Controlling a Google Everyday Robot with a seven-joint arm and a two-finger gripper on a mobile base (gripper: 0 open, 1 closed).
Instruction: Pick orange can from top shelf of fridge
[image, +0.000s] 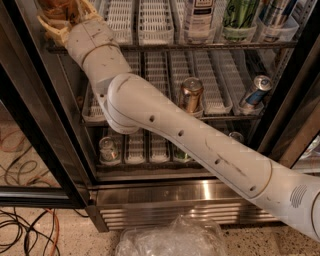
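Observation:
The orange can shows at the top left edge of the camera view, orange-brown, at the left end of the top shelf of the fridge. My gripper is up there with its cream fingers on both sides of the can, shut on it. The can's top is cut off by the picture edge. My white arm runs from the lower right across the fridge front up to the gripper.
A copper-gold can and a blue-and-silver can stand on the middle rack. Bottles and cans stand on the top shelf at right. The open door frame is at left. Cables and a plastic bag lie on the floor.

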